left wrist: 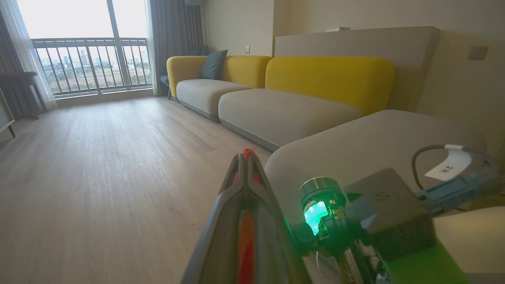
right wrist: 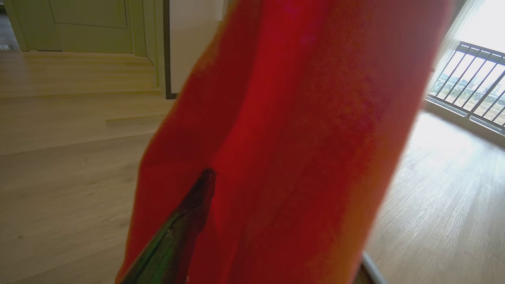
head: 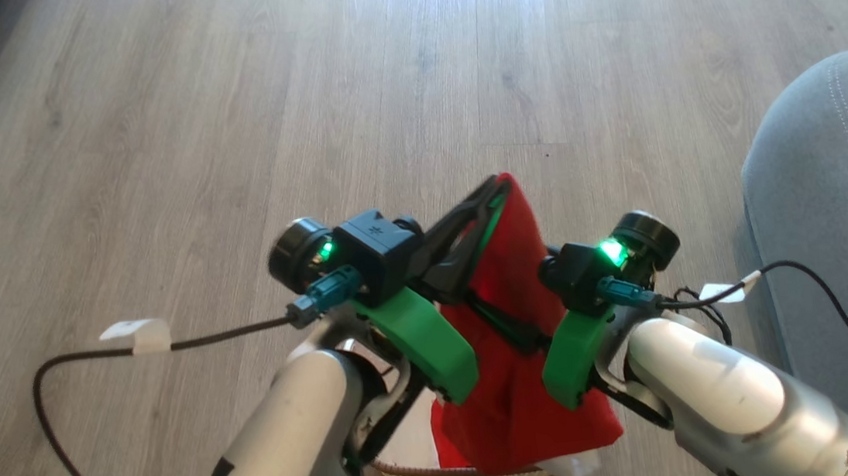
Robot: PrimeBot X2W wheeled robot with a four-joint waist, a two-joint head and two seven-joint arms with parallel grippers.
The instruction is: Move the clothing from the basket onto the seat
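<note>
Head view: I look down on both arms over a wooden floor (head: 227, 132). My left gripper (head: 498, 183) is clenched on the top edge of a red piece of clothing (head: 518, 408), which hangs straight down in loose folds. Its lower end hangs just above the basket (head: 447, 475), of which only a strip of rim shows at the bottom edge. My right gripper (head: 506, 323) reaches into the cloth partway down. The grey seat (head: 842, 213) is to my right, close by but apart from the garment.

Left wrist view: the two fingers are pressed together with a thin red line of fabric pinched between them. The seat cushion lies just beyond.

Right wrist view: red cloth drapes across the lens, and one dark finger (right wrist: 189, 213) lies against it. This gripper is not yet closed on the fabric.

The garment looks light, limp and unbreakable. I judge it may slip from a thin pinch, so a bunched fold near the top edge is the safest hold.
</note>
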